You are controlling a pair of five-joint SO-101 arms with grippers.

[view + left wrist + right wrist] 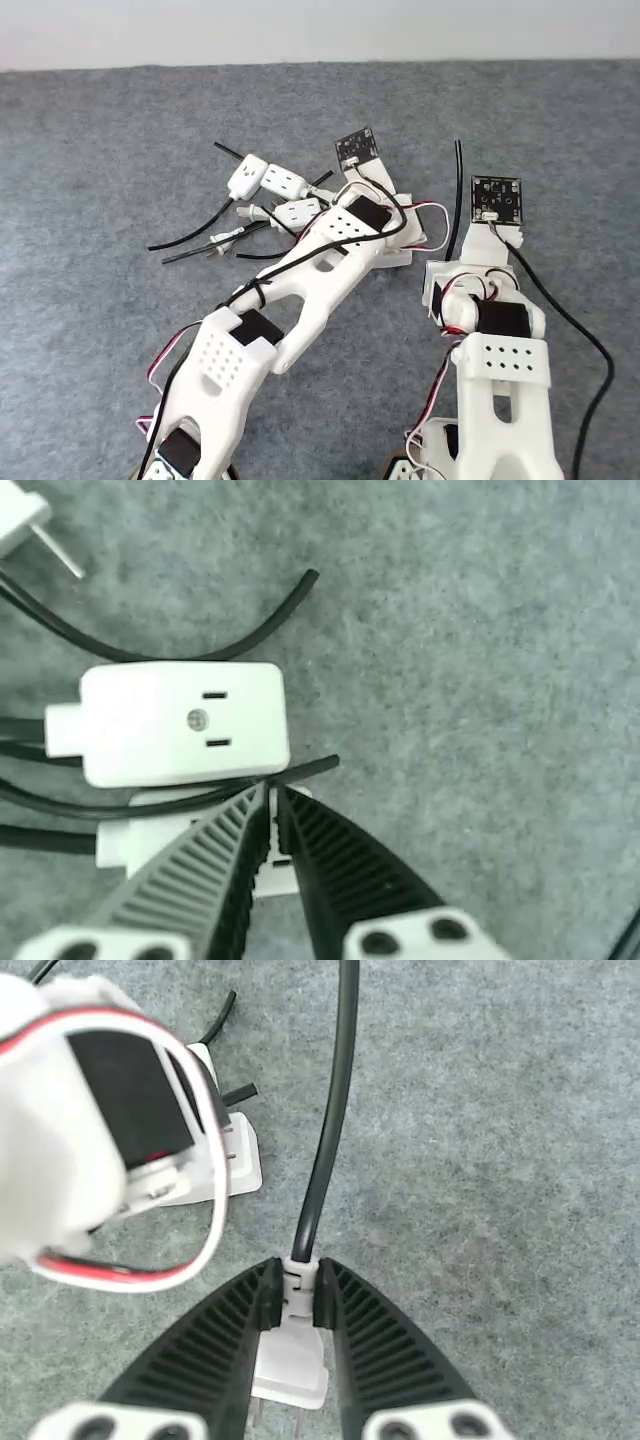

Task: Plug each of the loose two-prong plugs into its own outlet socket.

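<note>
Three white outlet sockets lie in a cluster, one (pixel 247 177) at the far left, one (pixel 284 181) beside it and one (pixel 297 212) nearer. In the left wrist view one socket (pixel 180 735) lies face up just past my left gripper (pixel 272 792). That gripper is shut, its tips on a black cord (pixel 300 771) over a second socket (pixel 125 842). A loose white two-prong plug (pixel 22 522) lies beyond, also seen as the plug (pixel 225 240). My right gripper (pixel 297 1295) is shut on another white plug (pixel 290 1365), whose prongs point back toward the wrist and whose black cord (pixel 335 1090) runs away from it.
Black cords (pixel 190 235) trail left from the cluster over the grey carpet (pixel 120 130). The left arm's white wrist (pixel 90 1110) hangs close beside my right gripper, over a socket (pixel 238 1155). Open carpet lies to the far right and left.
</note>
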